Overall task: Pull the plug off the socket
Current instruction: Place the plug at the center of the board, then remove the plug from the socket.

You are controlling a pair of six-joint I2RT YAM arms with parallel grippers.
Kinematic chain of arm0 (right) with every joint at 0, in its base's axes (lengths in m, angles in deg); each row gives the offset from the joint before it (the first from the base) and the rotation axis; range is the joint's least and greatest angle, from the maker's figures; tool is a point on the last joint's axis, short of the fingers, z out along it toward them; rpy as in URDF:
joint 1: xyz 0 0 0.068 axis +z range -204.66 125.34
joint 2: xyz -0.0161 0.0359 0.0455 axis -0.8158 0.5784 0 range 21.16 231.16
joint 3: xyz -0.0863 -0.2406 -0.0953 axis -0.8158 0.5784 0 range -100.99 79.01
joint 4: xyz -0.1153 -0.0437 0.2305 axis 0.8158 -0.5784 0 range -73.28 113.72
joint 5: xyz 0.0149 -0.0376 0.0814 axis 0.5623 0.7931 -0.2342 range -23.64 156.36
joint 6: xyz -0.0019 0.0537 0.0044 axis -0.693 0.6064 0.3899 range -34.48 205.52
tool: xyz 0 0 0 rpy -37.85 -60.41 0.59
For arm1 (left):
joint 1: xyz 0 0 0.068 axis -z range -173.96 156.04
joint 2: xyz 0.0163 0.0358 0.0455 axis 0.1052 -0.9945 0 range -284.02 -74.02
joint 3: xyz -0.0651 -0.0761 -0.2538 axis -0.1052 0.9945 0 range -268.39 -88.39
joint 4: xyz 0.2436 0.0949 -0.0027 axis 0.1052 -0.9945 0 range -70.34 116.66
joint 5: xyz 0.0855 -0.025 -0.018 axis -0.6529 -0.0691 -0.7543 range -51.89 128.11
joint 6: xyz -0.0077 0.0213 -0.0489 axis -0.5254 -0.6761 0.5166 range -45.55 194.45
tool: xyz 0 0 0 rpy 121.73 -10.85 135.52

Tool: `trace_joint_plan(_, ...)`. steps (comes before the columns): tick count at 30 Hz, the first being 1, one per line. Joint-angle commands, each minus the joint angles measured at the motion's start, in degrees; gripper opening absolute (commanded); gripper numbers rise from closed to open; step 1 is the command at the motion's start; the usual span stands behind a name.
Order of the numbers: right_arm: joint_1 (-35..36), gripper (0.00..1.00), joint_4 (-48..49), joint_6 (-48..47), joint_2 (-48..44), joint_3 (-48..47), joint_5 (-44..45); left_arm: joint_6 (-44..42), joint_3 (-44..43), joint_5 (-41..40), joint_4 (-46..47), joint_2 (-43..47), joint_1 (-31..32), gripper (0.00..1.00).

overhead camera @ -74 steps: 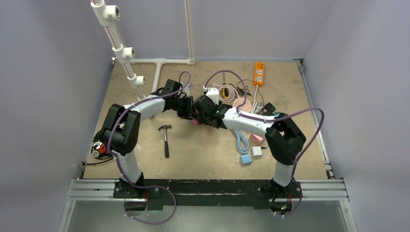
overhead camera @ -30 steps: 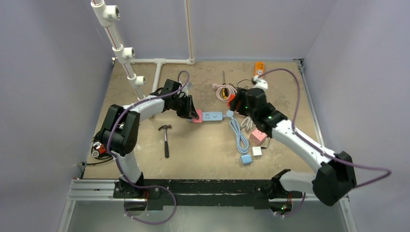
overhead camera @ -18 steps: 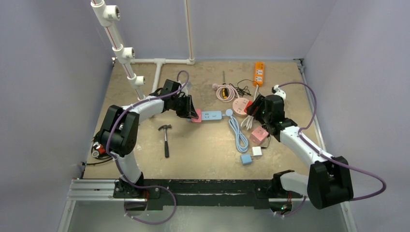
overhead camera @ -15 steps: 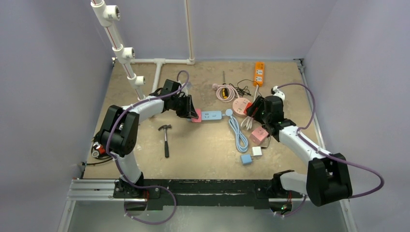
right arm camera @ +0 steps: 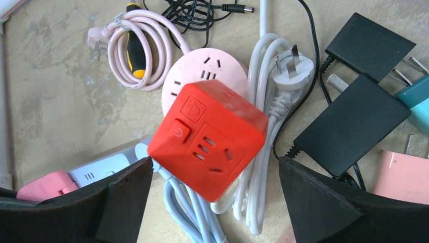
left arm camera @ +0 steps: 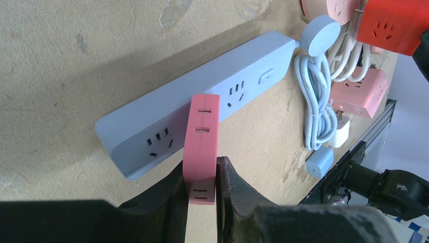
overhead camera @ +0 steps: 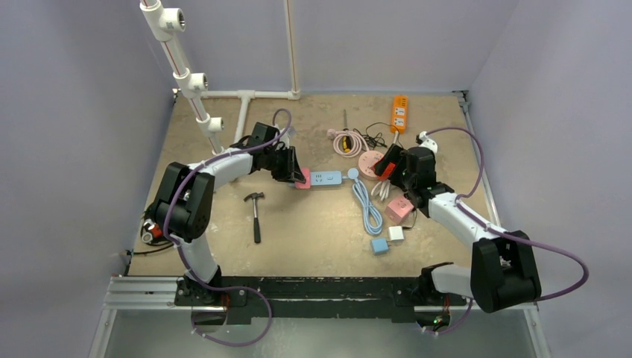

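Note:
The blue socket strip (overhead camera: 328, 178) (left arm camera: 167, 101) lies mid-table. My left gripper (overhead camera: 296, 173) (left arm camera: 201, 177) is shut on a flat pink adapter (left arm camera: 202, 136) (overhead camera: 303, 179) at the strip's left end; whether the adapter is plugged in cannot be told. A red cube plug (right arm camera: 210, 139) (overhead camera: 384, 162) sits apart from the strip, over a round pink socket (right arm camera: 207, 73) and white cable. My right gripper (overhead camera: 391, 165) (right arm camera: 215, 172) stands open around the cube, with a gap on one side only between its fingers (right arm camera: 126, 197) and the cube.
Around the right gripper lie black power bricks (right arm camera: 354, 121), a white plug (right arm camera: 291, 71) and a coiled pink cable (right arm camera: 144, 50). There are also a hammer (overhead camera: 256, 212), an orange power strip (overhead camera: 400, 112), white pipes (overhead camera: 195, 82), a pink cube (overhead camera: 399, 209) and a blue charger (overhead camera: 379, 246).
My right arm carried the red cube away from the blue strip to the pile on the right, then opened its jaws. The left gripper has not moved.

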Motion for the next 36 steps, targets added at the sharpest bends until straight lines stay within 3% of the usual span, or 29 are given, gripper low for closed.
trace_joint_plan(1, -0.18, 0.99, 0.09, -3.77, -0.86, -1.63, 3.56, -1.65, 1.16, -6.06, -0.36, 0.8, -0.84, 0.17)
trace_joint_plan(10, 0.37, 0.99, -3.14, -8.86, -6.85, -3.69, 3.01, -2.62, 0.9, -6.06, -0.3, 1.92, -0.84, 0.6)
trace_joint_plan(14, 3.19, 0.99, -4.68, -10.5, -9.74, -5.01, 1.85, -3.14, 0.98, -5.8, 0.37, 3.29, -0.84, 0.73)
trace_joint_plan(18, 10.7, 0.99, -5.95, -11.17, -9.77, -7.79, 4.58, -4.33, 0.73, -7.57, 0.32, 5.87, -0.89, 0.78)
trace_joint_plan(24, 23.06, 0.97, -5.27, -8.36, -5.1, -12.58, 9.52, -4.53, 2.44, -19.08, 0.84, 13.47, -1.73, 0.83)
trace_joint_plan(26, 26.73, 0.92, -4.92, -7.06, -2.24, -14.67, 11.25, -4.29, 3.09, -21.39, 1.3, 15.4, -2.44, 0.84)
trace_joint_plan(31, 35.5, 0.9, -2.9, -4.18, 7.19, -19.79, 16.1, -3.89, 3.41, -22.73, 2.47, 15.67, -5.13, 0.85)
trace_joint_plan(36, 39.47, 0.87, -5.08, -1.84, 19.25, -29.13, 19.75, -3.47, 3.48, -21.43, 2.81, 14.35, -6.74, 0.84)
